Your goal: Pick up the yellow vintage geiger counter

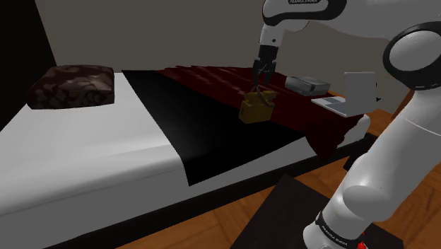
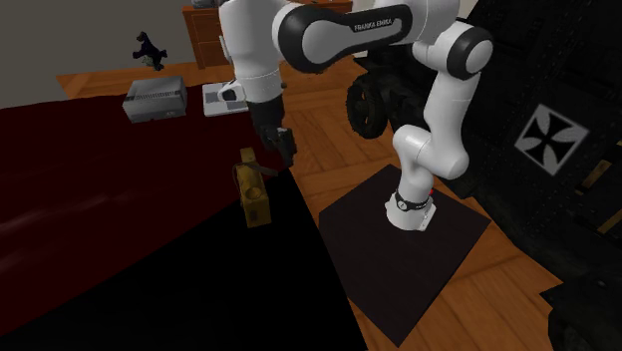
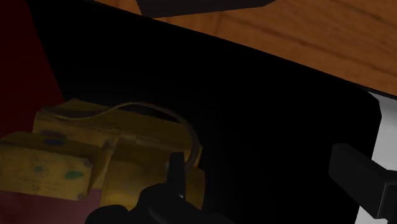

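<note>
Dark bedcover (image 1: 205, 120) — pincer (image 1: 261, 85) spread wide above yellow geiger counter (image 1: 256, 108), one finger (image 3: 159, 200) hiding its corner.

Brown mottled pillow (image 1: 72, 85) upper left of shoulder view, lying on bed's white sheet (image 1: 78, 163). Black cover (image 1: 205, 134) across bed's middle, dark red cover (image 1: 205, 73) beyond it. Flat grey box (image 1: 308, 85) and white open laptop (image 1: 351, 95) side by side, upper right. Wooden plank floor (image 1: 212, 223) along bottom. Second exterior view: wooden dresser (image 2: 204, 35) at top edge, small dark figurine (image 2: 148, 48) to its left.
</note>
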Available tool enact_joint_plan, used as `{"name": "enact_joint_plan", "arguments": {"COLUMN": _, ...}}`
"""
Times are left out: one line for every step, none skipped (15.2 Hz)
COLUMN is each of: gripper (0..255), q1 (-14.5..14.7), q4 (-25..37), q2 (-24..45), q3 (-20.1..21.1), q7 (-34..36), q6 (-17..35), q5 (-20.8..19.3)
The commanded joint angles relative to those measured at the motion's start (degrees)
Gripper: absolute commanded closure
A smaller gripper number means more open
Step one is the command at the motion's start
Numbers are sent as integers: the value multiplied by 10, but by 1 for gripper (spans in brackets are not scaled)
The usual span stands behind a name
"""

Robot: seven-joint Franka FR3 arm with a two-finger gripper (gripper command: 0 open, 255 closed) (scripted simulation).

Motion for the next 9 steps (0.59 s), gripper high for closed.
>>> {"name": "enact_joint_plan", "arguments": {"gripper": 0, "q1": -8, "q4": 51, "q2": 46, "q3": -11, "q7": -9, "q6": -12, "q5": 6}}
{"name": "enact_joint_plan", "arguments": {"gripper": 0, "q1": -13, "q4": 80, "q2": 70, "q3": -16, "q7": -14, "q6": -20, "q5": 11}}
{"name": "enact_joint_plan", "arguments": {"gripper": 0, "q1": -19, "q4": 110, "q2": 96, "q3": -22, "q7": -20, "q6": -29, "q5": 16}}
{"name": "enact_joint_plan", "arguments": {"gripper": 0, "q1": -26, "q4": 142, "q2": 122, "q3": -27, "q7": -25, "q6": -38, "q5": 21}}
{"name": "enact_joint_plan", "arguments": {"gripper": 0, "q1": -34, "q4": 175, "q2": 148, "q3": -31, "q7": -30, "q6": -49, "q5": 27}}
{"name": "enact_joint_plan", "arguments": {"gripper": 0, "q1": -42, "q4": 211, "q2": 176, "q3": -35, "q7": -35, "q6": -61, "q5": 34}}
{"name": "enact_joint_plan", "arguments": {"gripper": 0, "q1": -52, "q4": 250, "q2": 206, "q3": -39, "q7": -40, "q6": -74, "q5": 41}}
{"name": "enact_joint_plan", "arguments": {"gripper": 0, "q1": -63, "q4": 293, "q2": 237, "q3": -42, "q7": -44, "q6": -89, "q5": 49}}
{"name": "enact_joint_plan", "arguments": {"gripper": 0, "q1": -75, "q4": 334, "q2": 266, "q3": -44, "q7": -47, "q6": -105, "q5": 57}}
